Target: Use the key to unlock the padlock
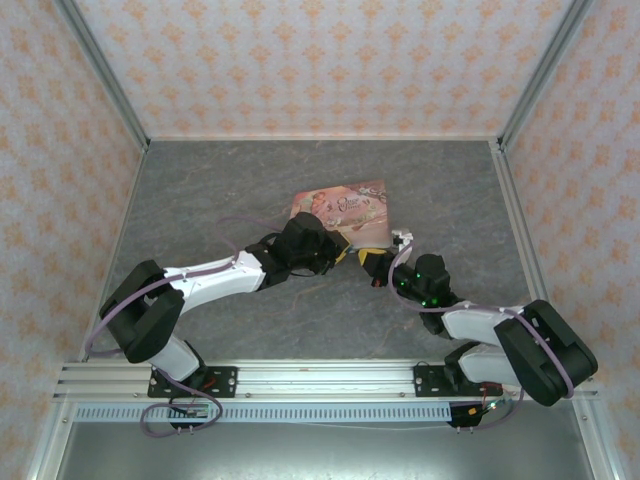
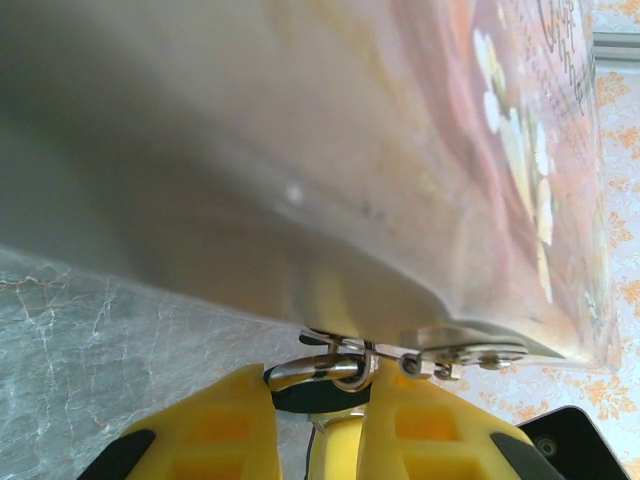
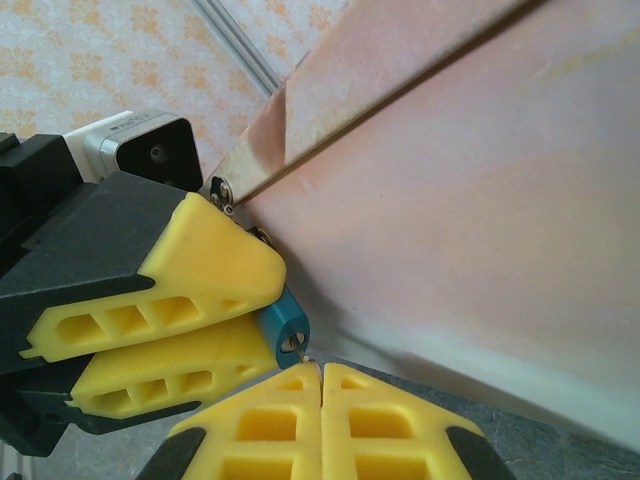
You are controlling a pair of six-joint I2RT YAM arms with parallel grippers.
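**Seat the key square before turning**

The left hand (image 3: 276,315) clamps the teal padlock (image 3: 287,327) against the pink tin (image 3: 480,200). Just beneath it the right hand (image 3: 320,378) is pressed closed, probably pinching the key, which is hidden. Line up with the keyhole, push gently, then twist.

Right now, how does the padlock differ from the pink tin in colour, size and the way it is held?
Colour: the padlock is plain blue-teal, while the tin is pink with a printed picture.
Size: the padlock is far smaller than the tin.
Hold: the padlock is pinched between the fingers of the left gripper, while the tin rests on the table with no fingers around it.
Shared: they sit together, the padlock at the tin's edge.
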